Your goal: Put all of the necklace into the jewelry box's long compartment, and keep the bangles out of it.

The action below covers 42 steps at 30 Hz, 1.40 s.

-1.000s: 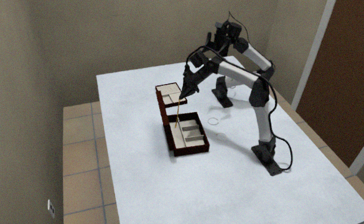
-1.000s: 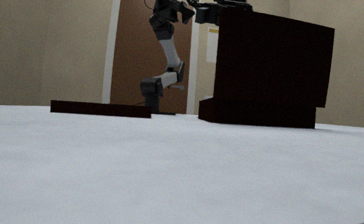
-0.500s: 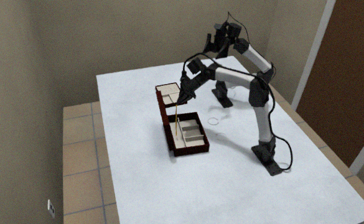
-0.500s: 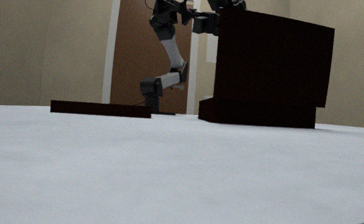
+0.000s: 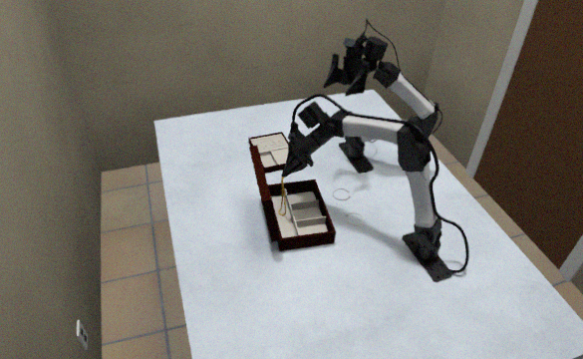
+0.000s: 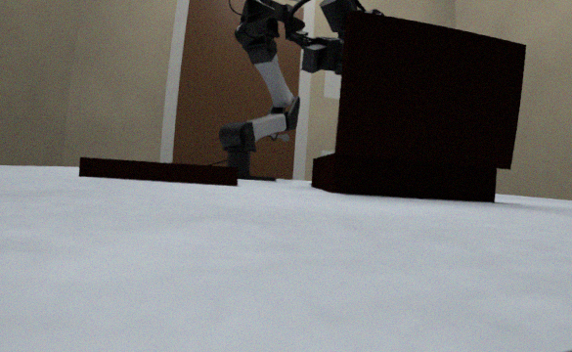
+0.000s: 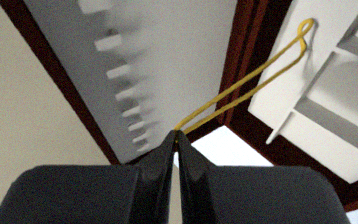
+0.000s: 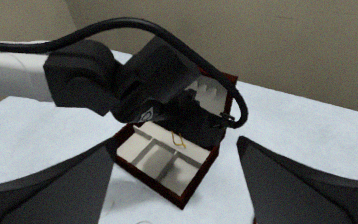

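Left hand (image 5: pixel 284 175) (image 7: pixel 177 134) pinching gold necklace (image 5: pixel 283 199) (image 7: pixel 240 95) (image 8: pixel 179 141); lower loop hangs over long compartment (image 5: pixel 283 219) (image 7: pixel 280 75). Right hand (image 5: pixel 340 90) (image 8: pixel 177 142) spread, above surface (image 5: pixel 231 299).

1. Left arm (image 5: pixel 373 127) (image 8: pixel 15 75): white, smooth links, chunky black joints, thick black cable (image 5: pixel 316 96) (image 8: pixel 130 22).
2. Pale square marking (image 8: pixel 146 115) with a dark ring, above the jewelry box (image 5: pixel 306 242) (image 6: pixel 418 98) (image 8: pixel 152 186) in the right wrist view.
3. Right arm (image 5: pixel 413 95) (image 6: pixel 273 83): white links, black joints, thin dark cable.
4. Both grippers: black, tapered fingers.
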Each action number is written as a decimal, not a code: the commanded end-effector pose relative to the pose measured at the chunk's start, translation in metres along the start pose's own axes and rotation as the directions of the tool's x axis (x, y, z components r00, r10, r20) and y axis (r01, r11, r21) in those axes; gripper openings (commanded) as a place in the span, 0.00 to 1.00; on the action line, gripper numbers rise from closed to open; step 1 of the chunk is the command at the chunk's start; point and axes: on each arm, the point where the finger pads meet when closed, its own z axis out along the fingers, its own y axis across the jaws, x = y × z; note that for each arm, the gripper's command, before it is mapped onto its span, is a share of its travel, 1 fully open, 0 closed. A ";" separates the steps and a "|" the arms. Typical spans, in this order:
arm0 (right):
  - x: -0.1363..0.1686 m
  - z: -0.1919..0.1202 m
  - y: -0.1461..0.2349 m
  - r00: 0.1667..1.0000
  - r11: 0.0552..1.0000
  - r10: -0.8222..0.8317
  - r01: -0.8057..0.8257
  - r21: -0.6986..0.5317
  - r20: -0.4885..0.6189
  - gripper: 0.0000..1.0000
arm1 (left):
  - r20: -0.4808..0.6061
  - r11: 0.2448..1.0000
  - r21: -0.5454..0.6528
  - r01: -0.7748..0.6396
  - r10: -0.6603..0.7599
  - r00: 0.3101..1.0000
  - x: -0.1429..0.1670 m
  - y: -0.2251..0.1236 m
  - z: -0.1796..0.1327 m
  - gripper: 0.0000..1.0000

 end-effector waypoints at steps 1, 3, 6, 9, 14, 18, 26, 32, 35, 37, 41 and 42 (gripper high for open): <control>-0.008 -0.003 0.009 1.000 0.999 -0.029 0.029 -0.021 0.011 1.00 | 0.042 0.996 -0.074 0.058 -0.055 0.998 0.001 0.029 -0.017 0.00; -0.008 -0.003 0.009 1.000 0.999 -0.029 0.029 -0.021 0.011 1.00 | 0.042 0.996 -0.074 0.058 -0.055 0.998 0.001 0.029 -0.017 0.00; -0.007 -0.004 0.007 0.999 0.999 -0.040 0.040 -0.010 0.006 1.00 | 0.042 0.996 -0.074 0.058 -0.055 0.998 0.001 0.028 -0.016 0.00; -0.008 -0.004 0.008 0.999 0.999 -0.042 0.042 -0.010 0.008 1.00 | 0.038 0.996 -0.066 0.052 -0.050 0.998 0.000 0.028 -0.014 0.00; -0.007 -0.004 0.007 0.999 0.999 -0.042 0.042 -0.011 0.008 1.00 | 0.025 0.998 -0.052 0.038 -0.037 0.999 0.002 0.030 -0.016 0.00; -0.006 -0.004 0.006 0.999 0.999 -0.040 0.040 -0.011 0.006 1.00 | 0.040 0.997 -0.060 0.049 -0.046 0.998 0.008 0.024 -0.013 0.00; -0.005 -0.004 0.003 0.999 0.999 -0.033 0.033 0.002 0.002 1.00 | 0.040 0.997 -0.061 0.048 -0.045 0.998 0.025 0.006 0.003 0.00; -0.005 -0.003 0.003 0.999 0.999 -0.032 0.032 0.002 0.006 1.00 | 0.039 0.997 -0.062 0.046 -0.044 0.998 0.049 -0.020 0.026 0.00; -0.004 -0.002 0.002 1.000 1.000 -0.030 0.030 0.003 0.005 1.00 | 0.038 0.997 -0.063 0.046 -0.043 0.998 0.062 -0.033 0.038 0.00; -0.004 -0.002 0.002 1.000 1.000 -0.029 0.029 0.001 0.004 1.00 | 0.038 0.997 -0.063 0.045 -0.043 0.998 0.066 -0.038 0.041 0.00; -0.005 -0.001 0.001 0.999 0.999 -0.031 0.031 0.009 0.008 1.00 | 0.038 0.997 -0.064 0.045 -0.042 0.998 0.077 -0.049 0.051 0.00; -0.005 -0.001 0.001 0.999 0.999 -0.034 0.034 0.009 0.008 1.00 | 0.037 0.997 -0.064 0.044 -0.042 0.998 0.080 -0.053 0.054 0.00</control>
